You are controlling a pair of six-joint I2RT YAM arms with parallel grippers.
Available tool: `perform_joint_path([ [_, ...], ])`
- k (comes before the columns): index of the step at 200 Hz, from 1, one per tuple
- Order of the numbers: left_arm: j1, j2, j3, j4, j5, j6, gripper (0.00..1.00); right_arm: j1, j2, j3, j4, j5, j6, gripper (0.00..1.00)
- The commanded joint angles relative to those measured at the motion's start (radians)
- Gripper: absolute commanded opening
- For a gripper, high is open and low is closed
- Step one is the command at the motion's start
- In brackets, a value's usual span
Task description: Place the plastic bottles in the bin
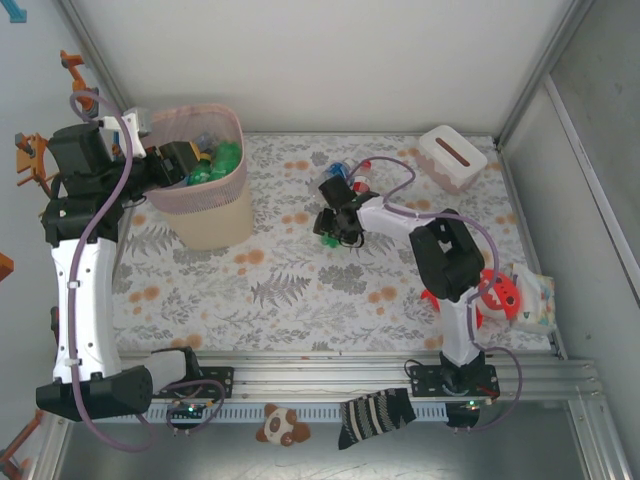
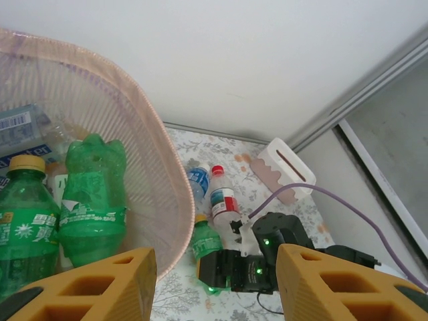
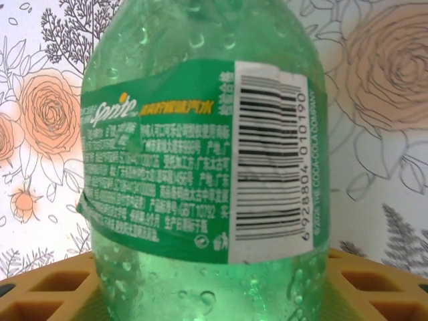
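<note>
Right gripper (image 3: 208, 289): 1, pinching 1 green Sprite bottle (image 3: 200, 134) on the floral table (image 3: 374, 80).
Just beside it: blue-labelled bottle (image 2: 198, 181), red-capped bottle (image 2: 222, 198).
Left gripper (image 2: 214, 287): 1, spread, empty, over the bin (image 2: 155, 167).
Inside the bin: yellow-capped green bottle (image 2: 23, 221), base-up green bottle (image 2: 93, 200).

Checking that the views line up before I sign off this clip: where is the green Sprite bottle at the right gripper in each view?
Top external: green Sprite bottle mid-table, mostly hidden under the right gripper.
Left wrist: the bottle sits bottom centre, just right of the bin.
Right wrist: the bottle is in the centre, with label and barcode facing the camera.
Shared landmark: floral table cover.
</note>
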Motion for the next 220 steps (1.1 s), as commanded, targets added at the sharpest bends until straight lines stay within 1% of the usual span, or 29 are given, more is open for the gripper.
perform_joint_path([
  [1, -0.004, -0.028, -0.022, 0.086, 0.057, -0.047, 0.5, -0.001, -0.107, -0.035, -0.007, 0.035, 0.006, 0.57],
  [31, -0.01, -0.046, -0.072, 0.214, 0.116, -0.113, 0.5, -0.001, -0.226, -0.091, -0.018, 0.053, -0.008, 0.55],
  [57, -0.031, -0.053, -0.104, 0.323, 0.147, -0.166, 0.5, 0.003, -0.352, -0.146, 0.013, 0.046, -0.082, 0.55],
  [77, -0.067, -0.047, -0.116, 0.38, 0.158, -0.167, 0.51, 0.009, -0.472, -0.195, 0.064, 0.032, -0.157, 0.54],
  [90, -0.095, -0.043, -0.131, 0.431, 0.17, -0.17, 0.53, 0.013, -0.543, -0.219, 0.095, 0.018, -0.214, 0.52],
  [119, -0.165, -0.024, -0.139, 0.505, 0.192, -0.173, 0.56, 0.019, -0.673, -0.233, 0.129, -0.003, -0.329, 0.51],
  [151, -0.236, -0.013, -0.146, 0.593, 0.218, -0.177, 0.6, 0.022, -0.806, -0.259, 0.231, -0.074, -0.431, 0.51],
  [177, -0.302, -0.013, -0.162, 0.688, 0.24, -0.185, 0.63, 0.025, -0.893, -0.283, 0.327, -0.146, -0.48, 0.5],
  [220, -0.427, 0.001, -0.158, 0.767, 0.247, -0.172, 0.69, 0.028, -0.964, -0.292, 0.455, -0.308, -0.535, 0.47],
])
